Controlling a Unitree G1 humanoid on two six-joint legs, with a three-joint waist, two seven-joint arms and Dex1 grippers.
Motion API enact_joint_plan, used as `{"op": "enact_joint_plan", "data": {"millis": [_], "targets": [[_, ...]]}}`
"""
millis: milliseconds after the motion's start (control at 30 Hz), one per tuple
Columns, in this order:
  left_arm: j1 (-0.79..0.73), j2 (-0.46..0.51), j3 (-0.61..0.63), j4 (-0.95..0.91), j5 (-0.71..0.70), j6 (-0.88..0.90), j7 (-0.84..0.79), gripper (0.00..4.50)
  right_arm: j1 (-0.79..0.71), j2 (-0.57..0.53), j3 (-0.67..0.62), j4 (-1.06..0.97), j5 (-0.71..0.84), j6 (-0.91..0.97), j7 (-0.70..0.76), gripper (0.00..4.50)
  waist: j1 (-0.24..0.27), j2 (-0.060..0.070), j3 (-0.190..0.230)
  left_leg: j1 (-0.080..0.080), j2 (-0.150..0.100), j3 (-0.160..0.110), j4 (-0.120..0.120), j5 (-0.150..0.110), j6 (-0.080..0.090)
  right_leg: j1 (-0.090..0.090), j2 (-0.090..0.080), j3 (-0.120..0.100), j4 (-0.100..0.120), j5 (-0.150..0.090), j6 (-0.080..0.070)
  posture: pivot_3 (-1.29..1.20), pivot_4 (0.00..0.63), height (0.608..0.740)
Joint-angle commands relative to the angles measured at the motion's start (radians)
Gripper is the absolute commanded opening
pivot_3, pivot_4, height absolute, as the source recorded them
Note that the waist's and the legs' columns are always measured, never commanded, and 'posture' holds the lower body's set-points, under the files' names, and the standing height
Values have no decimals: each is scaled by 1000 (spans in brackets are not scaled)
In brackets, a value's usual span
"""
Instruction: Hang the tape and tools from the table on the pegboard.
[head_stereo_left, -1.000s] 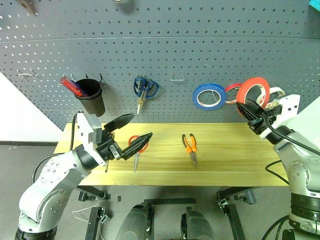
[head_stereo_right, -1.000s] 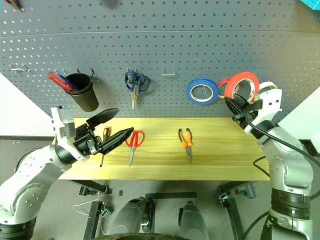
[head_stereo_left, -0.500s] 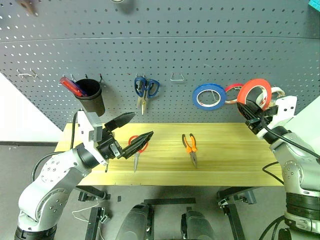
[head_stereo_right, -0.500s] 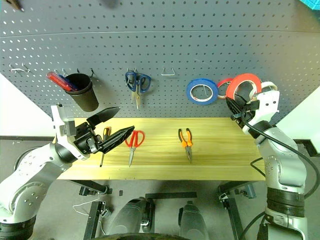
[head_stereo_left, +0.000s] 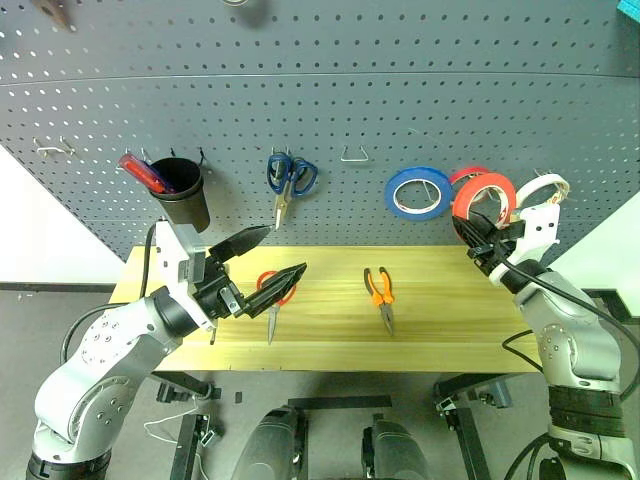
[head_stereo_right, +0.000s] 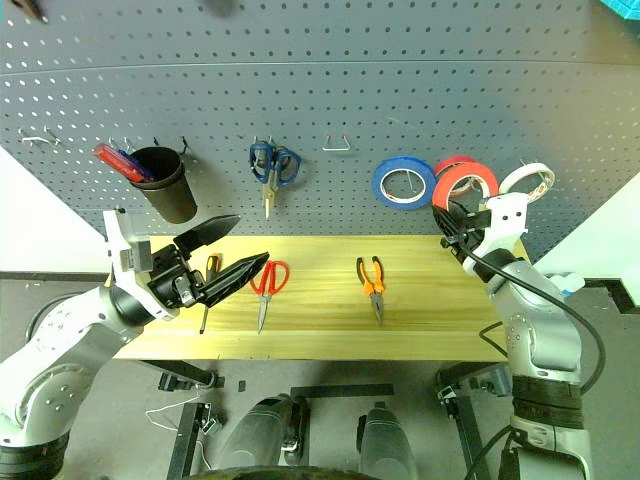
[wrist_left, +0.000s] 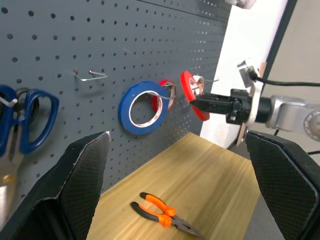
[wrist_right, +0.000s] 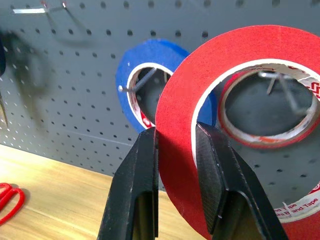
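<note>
— One relation decides the next move: where does the red tape (wrist_right: 200, 125) stand against its hook on the pegboard (head_stereo_left: 320, 110)?

— The right hand (head_stereo_left: 484, 243) has its two fingers closed on the rim of the roll, one finger on each face of the band. The roll stands upright, its flat face turned to the board, close in front of it, just beside the blue roll (head_stereo_left: 418, 193) and overlapping a smaller red roll (wrist_right: 272, 112) that already hangs there. A metal hook shows through the opening; I think the tape is not yet seated on it, but the depth is hard to read.

— How does the tape look?

— Wide, bright red, with a pale inner core.

— And the other hand?

— The left hand (head_stereo_left: 262, 260) hangs with its fingers spread wide and empty, over the counter (head_stereo_left: 450, 330), near the red-handled scissors (head_stereo_left: 272, 298). The small pliers (head_stereo_left: 380, 293) lie farther right.
</note>
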Motion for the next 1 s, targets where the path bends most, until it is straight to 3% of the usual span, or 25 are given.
{"op": "enact_joint_plan", "data": {"millis": [33, 633, 1000], "targets": [[-17, 9, 9, -50, -24, 4, 14, 4500, -36, 2, -8, 13, -9, -49, 5, 686, 0, 0, 0, 0, 0, 0, 0, 0, 0, 0, 0, 0, 0, 0, 0, 143, 157, 740], [-10, 13, 22, -51, -28, 7, 15, 4500, -150, 22, 33, 255, -93, -165, 17, 685, 0, 0, 1, 0, 0, 0, -1, 0, 0, 0, 0, 0, -1, 0, 0, 156, 163, 740], [-2, 4, 13, -37, -10, -9, 1, 4500, -143, -5, 30, 242, -104, -133, 18, 4414, 0, 0, 1, 0, 0, 0, -2, 0, 0, 0, -1, 0, -2, 0, 0, 147, 156, 740]]}}
